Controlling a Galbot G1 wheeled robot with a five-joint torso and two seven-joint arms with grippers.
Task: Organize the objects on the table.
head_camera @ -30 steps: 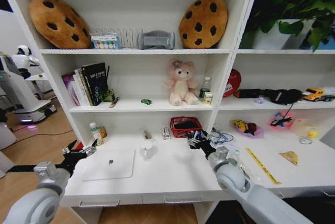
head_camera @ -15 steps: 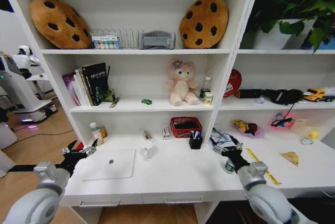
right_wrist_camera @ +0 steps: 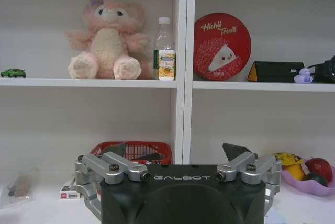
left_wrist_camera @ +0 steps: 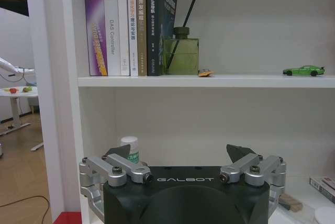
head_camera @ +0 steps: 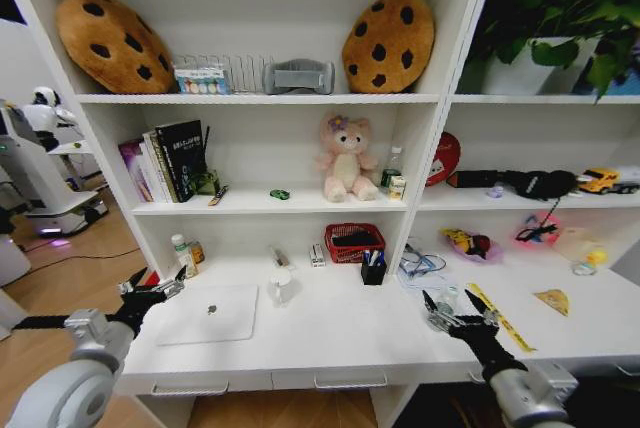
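On the white table [head_camera: 340, 323] lie a thin silver laptop [head_camera: 208, 313], a white mug [head_camera: 281, 286], a black holder with pens [head_camera: 373, 268], a yellow ruler [head_camera: 503, 320] and a yellow wedge [head_camera: 552, 299]. Small bottles [head_camera: 183, 252] stand at the back left; one shows as a white-capped bottle [left_wrist_camera: 130, 148]. A green toy car [head_camera: 279, 193] sits on the shelf above. My left gripper [head_camera: 150, 293] hovers open off the laptop's left edge. My right gripper [head_camera: 458, 310] is open over the desk, just left of the ruler, holding nothing.
A red basket [head_camera: 354, 241] stands behind the pen holder, with glasses and cables [head_camera: 420, 265] to its right. The shelf above carries books [head_camera: 165, 160], a pink plush bear [head_camera: 345, 158] and a drink bottle [right_wrist_camera: 164, 51]. Cookie cushions [head_camera: 388, 41] sit on the top shelf.
My right gripper has moved away from the pen holder beside the red basket, right and toward the desk's front. The left arm has stayed still.
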